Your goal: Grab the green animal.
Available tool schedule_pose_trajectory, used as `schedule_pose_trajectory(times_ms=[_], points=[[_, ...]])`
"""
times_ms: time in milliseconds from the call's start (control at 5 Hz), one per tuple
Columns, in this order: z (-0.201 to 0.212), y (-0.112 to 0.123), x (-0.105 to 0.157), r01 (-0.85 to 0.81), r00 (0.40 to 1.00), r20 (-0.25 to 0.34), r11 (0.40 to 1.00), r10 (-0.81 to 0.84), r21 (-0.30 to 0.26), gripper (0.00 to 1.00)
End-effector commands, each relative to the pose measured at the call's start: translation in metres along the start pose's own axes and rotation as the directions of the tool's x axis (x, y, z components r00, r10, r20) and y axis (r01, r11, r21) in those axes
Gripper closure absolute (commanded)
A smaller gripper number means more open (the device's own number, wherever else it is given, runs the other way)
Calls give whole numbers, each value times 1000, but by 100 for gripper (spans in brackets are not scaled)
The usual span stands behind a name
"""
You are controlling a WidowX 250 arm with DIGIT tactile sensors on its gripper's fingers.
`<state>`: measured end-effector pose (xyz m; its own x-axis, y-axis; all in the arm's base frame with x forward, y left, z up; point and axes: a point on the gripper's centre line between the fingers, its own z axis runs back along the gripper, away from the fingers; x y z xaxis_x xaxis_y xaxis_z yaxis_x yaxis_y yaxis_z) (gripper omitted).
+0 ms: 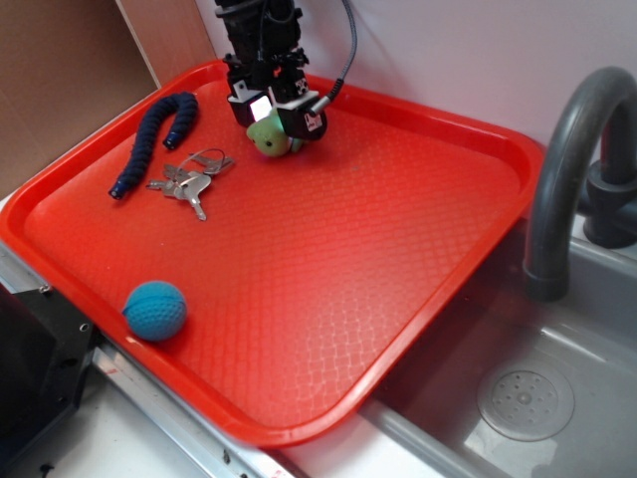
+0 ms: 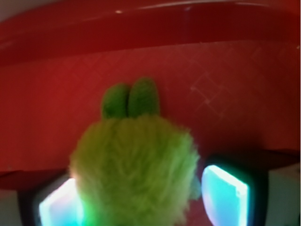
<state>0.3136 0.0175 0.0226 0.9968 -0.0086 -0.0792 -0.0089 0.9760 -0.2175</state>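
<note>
The green animal point(image 1: 269, 135) is a fuzzy yellow-green plush lying near the far rim of the red tray point(image 1: 328, 299). My gripper point(image 1: 279, 123) is down over it, open, with one finger on each side. In the wrist view the green animal point(image 2: 136, 174) fills the space between the glowing pads point(image 2: 225, 190). Its two darker green nubs point toward the tray's far wall. The left pad touches the fur, while a thin gap shows at the right pad.
A dark blue ribbed worm toy point(image 1: 157, 137) and a bunch of keys point(image 1: 189, 181) lie left of the gripper. A blue knitted ball point(image 1: 155, 310) sits at the tray's near left. A sink point(image 1: 528, 398) with a grey faucet point(image 1: 572, 169) is on the right.
</note>
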Motion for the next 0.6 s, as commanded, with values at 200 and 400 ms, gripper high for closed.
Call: schedule_pose_trajectory(times_ms=[200, 400], points=[[16, -25, -6, 41, 999, 6, 990, -42, 137, 100], [62, -34, -26, 8, 997, 68, 975, -23, 221, 100]])
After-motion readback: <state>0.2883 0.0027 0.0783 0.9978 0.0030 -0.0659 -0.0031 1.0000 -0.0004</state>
